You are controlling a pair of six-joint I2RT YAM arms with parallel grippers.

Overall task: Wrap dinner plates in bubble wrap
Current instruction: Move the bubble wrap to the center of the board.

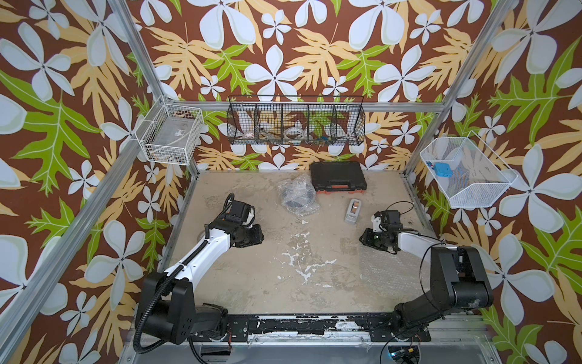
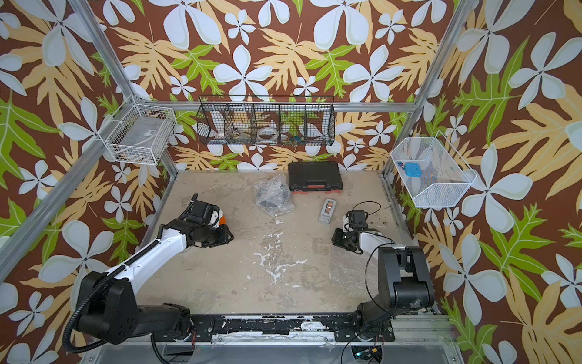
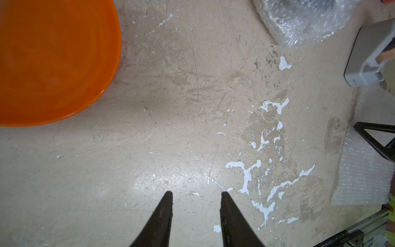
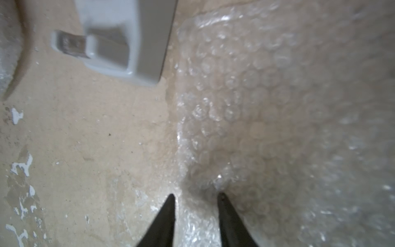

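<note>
Near right, the bubble wrap sheet [image 1: 385, 271] is lying flat. The right gripper [image 4: 195, 195], jaws parted, is straddling its edge, probably to drag it. The left gripper [image 3: 196, 193] is hovering released beside the orange plate [image 3: 53, 59]. Farther back, a wrapped plate [image 1: 297, 195] is sitting finished. Print on the tape dispenser [image 1: 354, 209] is proving unreadable.

- Orange plate [image 3: 53, 59]: glossy, smooth.
- Bubble wrap [image 4: 277, 107] beside the tape dispenser [image 4: 128, 42]: clear, shiny, bubbled plastic.
- Tape dispenser: smooth grey plastic.
- Worktop [image 3: 149, 139]: matt, scratched beige coating, flaked white in patches.
</note>
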